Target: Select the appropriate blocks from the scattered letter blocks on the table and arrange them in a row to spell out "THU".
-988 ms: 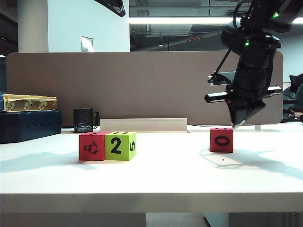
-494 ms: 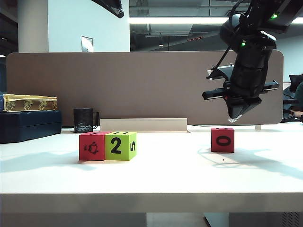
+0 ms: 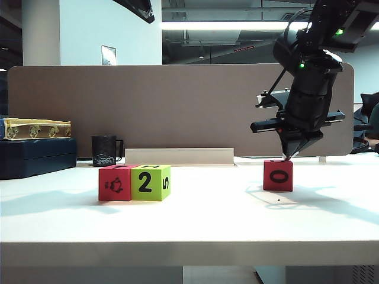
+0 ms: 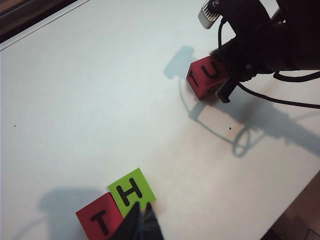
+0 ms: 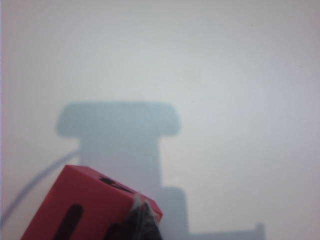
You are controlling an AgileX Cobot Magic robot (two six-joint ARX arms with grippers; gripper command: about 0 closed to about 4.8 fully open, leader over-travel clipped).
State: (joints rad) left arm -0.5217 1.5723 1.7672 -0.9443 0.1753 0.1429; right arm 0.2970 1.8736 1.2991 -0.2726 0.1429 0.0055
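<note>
Right gripper [image 3: 288, 157] dropped back onto lone red foam U cube [image 3: 278, 175], fingers pressed together. T, H paired; U still apart. Left gripper [image 4: 141, 220] fingers together above pair.

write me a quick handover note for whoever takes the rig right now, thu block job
Right gripper: fingers shut, empty, tips at the top edge of the red U block; contact unclear.
Left gripper: fingers shut, empty, over the T-H pair.
Blocks: red T block and green H block sit side by side, touching, on the left of the table. The U block stands alone, far right.
Done: T and H in a row.
Left: bring U beside H.
</note>
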